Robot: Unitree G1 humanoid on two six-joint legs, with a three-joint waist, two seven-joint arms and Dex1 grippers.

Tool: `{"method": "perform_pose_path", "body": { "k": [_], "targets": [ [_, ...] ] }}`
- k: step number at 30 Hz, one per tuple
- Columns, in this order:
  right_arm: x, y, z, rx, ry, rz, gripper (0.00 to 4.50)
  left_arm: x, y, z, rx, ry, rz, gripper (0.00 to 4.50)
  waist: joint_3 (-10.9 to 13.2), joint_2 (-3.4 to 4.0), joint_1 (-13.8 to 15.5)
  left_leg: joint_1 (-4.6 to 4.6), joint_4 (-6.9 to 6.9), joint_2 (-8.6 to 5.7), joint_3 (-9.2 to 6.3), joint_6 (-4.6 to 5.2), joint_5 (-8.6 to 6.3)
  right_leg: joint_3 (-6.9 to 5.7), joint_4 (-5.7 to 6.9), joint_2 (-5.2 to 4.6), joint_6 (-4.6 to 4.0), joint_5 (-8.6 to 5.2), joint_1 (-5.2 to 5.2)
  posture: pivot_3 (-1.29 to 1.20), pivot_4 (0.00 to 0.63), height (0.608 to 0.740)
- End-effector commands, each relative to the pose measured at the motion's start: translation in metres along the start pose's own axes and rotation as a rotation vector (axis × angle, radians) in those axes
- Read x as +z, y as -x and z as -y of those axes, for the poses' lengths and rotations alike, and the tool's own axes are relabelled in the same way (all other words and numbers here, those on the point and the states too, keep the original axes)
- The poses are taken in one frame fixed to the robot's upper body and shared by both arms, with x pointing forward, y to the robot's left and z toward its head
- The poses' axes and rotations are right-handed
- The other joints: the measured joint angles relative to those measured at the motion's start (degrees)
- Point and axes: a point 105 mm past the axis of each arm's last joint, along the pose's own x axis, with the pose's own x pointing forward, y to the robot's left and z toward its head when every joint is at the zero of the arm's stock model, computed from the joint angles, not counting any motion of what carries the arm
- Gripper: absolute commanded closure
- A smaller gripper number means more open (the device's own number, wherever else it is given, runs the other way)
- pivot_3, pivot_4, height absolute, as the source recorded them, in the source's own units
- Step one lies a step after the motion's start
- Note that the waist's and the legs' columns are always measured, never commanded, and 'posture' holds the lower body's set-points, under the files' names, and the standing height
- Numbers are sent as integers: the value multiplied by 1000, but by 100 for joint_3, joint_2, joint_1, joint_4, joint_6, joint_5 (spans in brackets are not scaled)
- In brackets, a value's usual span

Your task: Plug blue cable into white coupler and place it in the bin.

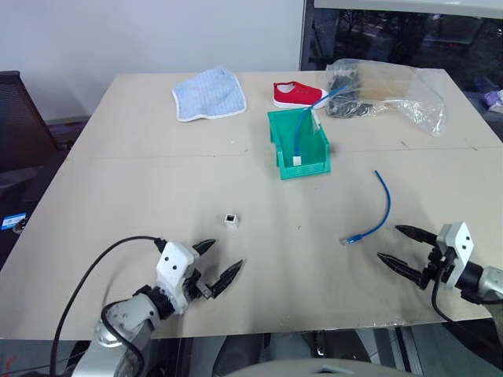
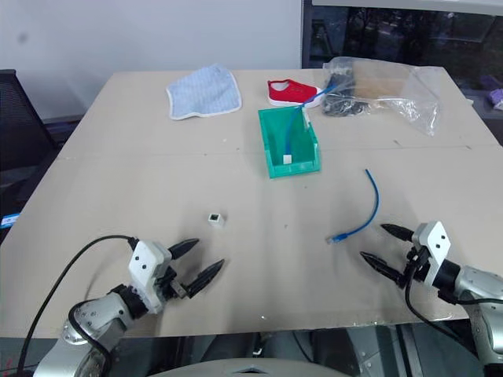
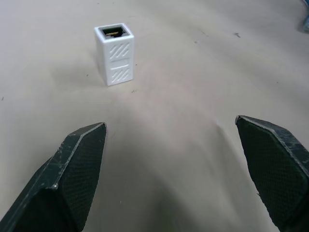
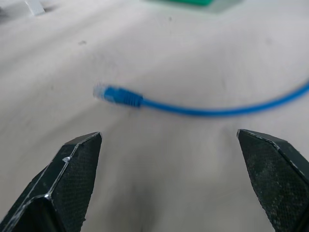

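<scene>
The blue cable (image 1: pixel 379 208) lies loose on the tabletop (image 1: pixel 141 157), curved, on the robot's right side, with one clear plug (image 4: pixel 100 92) at its near end and the other end pointing toward the bin (image 1: pixel 297 143). The right end effector (image 1: pixel 402 248) hangs just beside that near plug, both black fingers spread wide with nothing between them; in the right wrist view the plug sits ahead of the fingertips (image 4: pixel 77 159). The white coupler (image 1: pixel 230 220) stands upright on the tabletop, well apart from the cable, its dark socket facing up. The left end effector (image 1: pixel 217 265) is near it, jaws wide apart and empty, the coupler ahead of its fingers (image 3: pixel 82 154) in the left wrist view. The green bin stands farther back near the middle of the tabletop, and a second blue cable with a white end block (image 1: pixel 298 160) leans in it. Behind the bin lie a red shoe (image 1: pixel 297 93), a pale blue cloth (image 1: pixel 209 95) and a clear plastic bag (image 1: pixel 393 93).
</scene>
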Motion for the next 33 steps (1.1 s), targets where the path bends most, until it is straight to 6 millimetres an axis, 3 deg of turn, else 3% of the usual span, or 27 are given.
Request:
{"method": "perform_pose_path", "body": {
  "k": [1, 5, 10, 20, 22, 25, 31, 33],
  "targets": [
    [12, -9, -5, 104, 114, -45, 70, 27, -4, 11, -174, -122, 30, 87, 0, 0, -1, 0, 0, 0, 1, 0, 0, 0, 0, 0, 0, 0, 0, 0, 150, 740],
    [14, -25, -11, 220, 216, -135, 70, 53, -7, 18, -382, -196, 27, 87, 3, 3, -5, -4, -1, 0, -2, 0, 1, -5, 0, 6, 17, 12, -4, 0, 150, 740],
    [21, -44, -2, 308, 330, -203, 70, 64, -10, 24, -586, -298, -39, 87, 11, 9, -35, -9, -6, 1, 6, -1, 0, 2, -7, 6, 19, 14, -13, 0, 150, 740],
    [24, -62, 3, 566, 406, -368, 70, 73, -20, 16, -671, -399, -84, 87, 28, 14, -58, -16, -17, 1, 2, -2, 1, -3, -10, 10, 20, 15, -25, 0, 150, 740],
    [23, -66, 0, 597, 404, -372, 588, 74, -18, 16, -670, -394, -84, 87, 29, 14, -71, -16, -18, 1, 0, -4, 2, -3, -10, 10, 21, 15, -25, 0, 150, 740],
    [22, -68, -2, 625, 400, -377, 1711, 74, -17, 16, -668, -387, -85, 87, 29, 13, -80, -18, -21, 2, -4, -5, 2, -6, -10, 7, 21, 15, -28, 0, 150, 740],
    [20, -68, -2, 642, 415, -384, 4477, 75, -15, 18, -661, -360, -69, 87, 29, 14, -95, -17, -24, 2, -5, -5, 2, -7, -10, 4, 21, 15, -28, 0, 150, 740],
    [21, -69, -2, 644, 416, -375, 4477, 77, -16, 18, -660, -346, -56, 87, 29, 14, -101, -17, -23, 1, -5, -5, 2, -7, -9, 4, 21, 16, -28, 0, 150, 740]
  ]
}}
